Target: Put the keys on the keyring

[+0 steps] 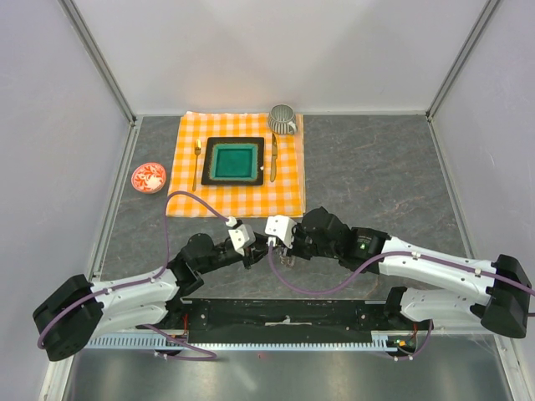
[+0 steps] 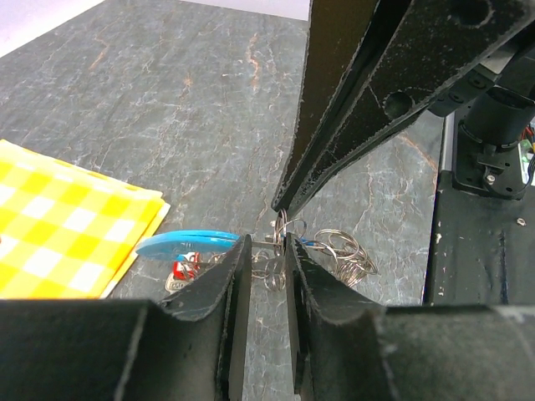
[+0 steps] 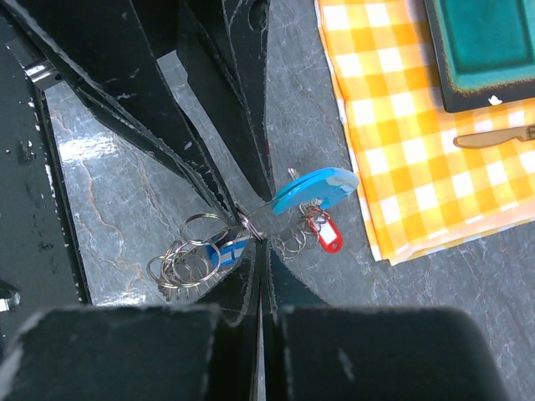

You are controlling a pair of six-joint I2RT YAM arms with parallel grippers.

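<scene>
Keyring (image 3: pixel 188 259) — a tangle of silvery wire loops — is held up between my two grippers above the counter (image 1: pixel 376 167), just in front of the yellow checked cloth (image 2: pixel 67 225), with the blue-tagged key (image 3: pixel 313 190) and red-tagged key (image 3: pixel 328 236) against it. Right tool (image 3: pixel 261 246) is closed, its tips pinching one loop. Left tool (image 2: pixel 267 246) stands partly apart with loops between its fingers — whether it clamps them, I cannot tell.

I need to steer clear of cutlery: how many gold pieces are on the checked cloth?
2: a gold metal fork left of the green square plate, a gold metal knife right of it. None seems hidden.
</scene>
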